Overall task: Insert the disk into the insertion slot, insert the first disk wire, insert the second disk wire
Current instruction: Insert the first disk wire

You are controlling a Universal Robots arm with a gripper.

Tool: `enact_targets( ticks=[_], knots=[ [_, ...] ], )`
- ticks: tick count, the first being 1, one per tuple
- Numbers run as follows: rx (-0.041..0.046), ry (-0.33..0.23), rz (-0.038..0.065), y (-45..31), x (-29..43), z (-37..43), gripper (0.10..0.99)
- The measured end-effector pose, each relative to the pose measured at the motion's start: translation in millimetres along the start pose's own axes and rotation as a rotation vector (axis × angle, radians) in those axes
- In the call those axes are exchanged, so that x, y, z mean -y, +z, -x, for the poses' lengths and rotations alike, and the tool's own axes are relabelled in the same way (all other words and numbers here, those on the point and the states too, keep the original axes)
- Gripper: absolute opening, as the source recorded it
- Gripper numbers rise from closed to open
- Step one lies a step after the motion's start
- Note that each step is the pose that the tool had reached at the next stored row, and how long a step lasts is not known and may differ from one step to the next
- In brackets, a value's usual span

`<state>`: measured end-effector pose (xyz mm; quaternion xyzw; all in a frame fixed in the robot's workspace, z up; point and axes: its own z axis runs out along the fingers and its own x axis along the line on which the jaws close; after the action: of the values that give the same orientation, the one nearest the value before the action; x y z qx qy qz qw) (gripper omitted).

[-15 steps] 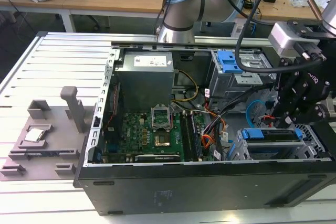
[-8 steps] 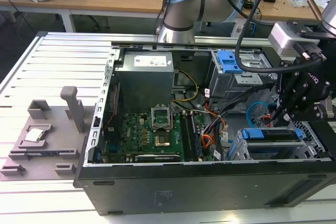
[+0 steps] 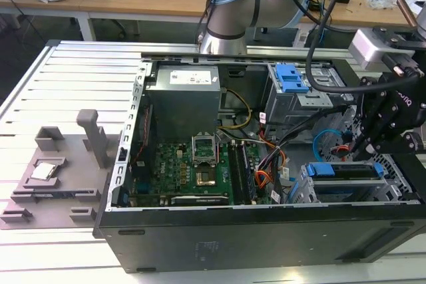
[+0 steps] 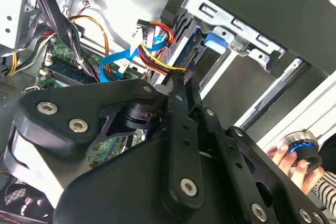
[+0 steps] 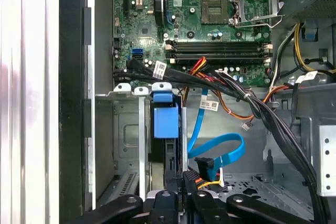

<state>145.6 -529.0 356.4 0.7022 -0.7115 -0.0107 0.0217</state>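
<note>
The disk (image 3: 346,170) lies in the insertion slot (image 3: 307,191), its blue carrier showing at the cage's open side. In the first wrist view the disk (image 5: 166,121) stands edge-on inside the slot (image 5: 126,129). My gripper (image 3: 370,143) hangs just above the disk's end. In both wrist views the gripper (image 4: 177,80) (image 5: 184,179) is shut on a black connector with red, yellow and black wires, held close to the disk's edge. A loose blue flat cable (image 5: 226,148) with a black plug curls beside the gripper.
A taller grey cage with a blue clip (image 3: 293,78) stands behind the slot. The motherboard (image 3: 193,171) and power supply (image 3: 183,98) take up the case's left half. A thick black cable bundle (image 5: 262,114) crosses nearby. A person's hand (image 4: 286,157) holds a knob outside the case.
</note>
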Motion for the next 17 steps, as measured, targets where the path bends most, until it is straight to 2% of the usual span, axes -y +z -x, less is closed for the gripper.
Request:
enact_targets(
  ticks=[13, 17],
  knots=[
    [-0.0001, 0.000, 0.000, 0.4, 0.4, -17.3, 0.165],
    [0.0000, 0.000, 0.000, 4.5, 0.6, -17.9, 0.165]
  ],
)
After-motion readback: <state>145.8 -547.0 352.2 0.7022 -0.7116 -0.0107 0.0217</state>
